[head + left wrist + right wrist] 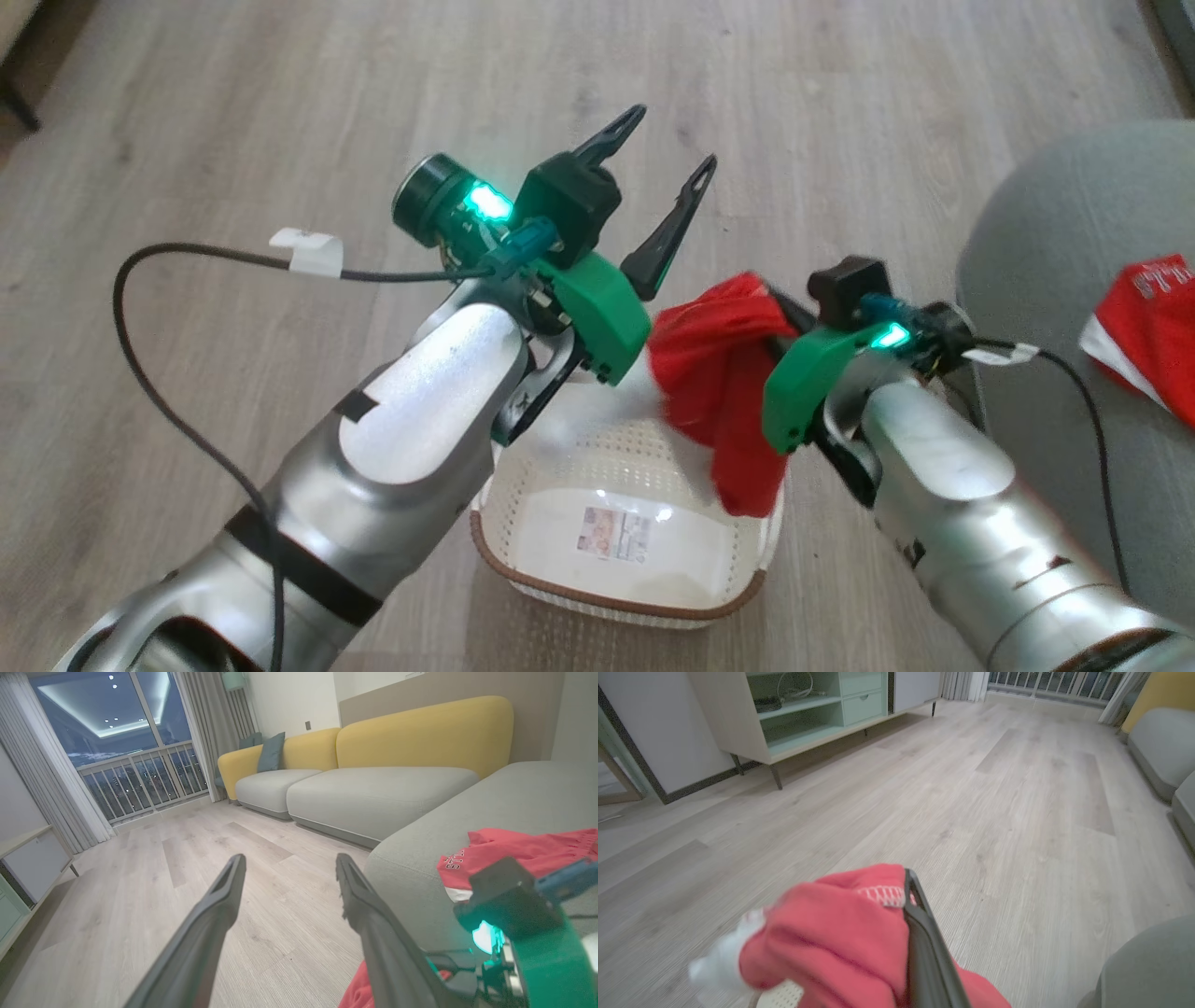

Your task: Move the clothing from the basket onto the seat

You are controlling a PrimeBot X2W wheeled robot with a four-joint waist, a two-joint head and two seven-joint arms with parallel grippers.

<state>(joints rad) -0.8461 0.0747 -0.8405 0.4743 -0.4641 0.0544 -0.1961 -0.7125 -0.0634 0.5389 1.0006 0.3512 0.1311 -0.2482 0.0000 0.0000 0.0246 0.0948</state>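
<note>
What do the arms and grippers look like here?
Silver rounded forearms: left forearm with black bands, right forearm. Green wrist housings with lit teal LEDs. Long dark tapered fingers on left gripper and right gripper. Black cable with white tag off each wrist.

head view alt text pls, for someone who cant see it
The right hand holds a red garment bunched over the white basket on a wood floor. The left hand is open beside it, and another red garment lies on the grey seat.
</note>
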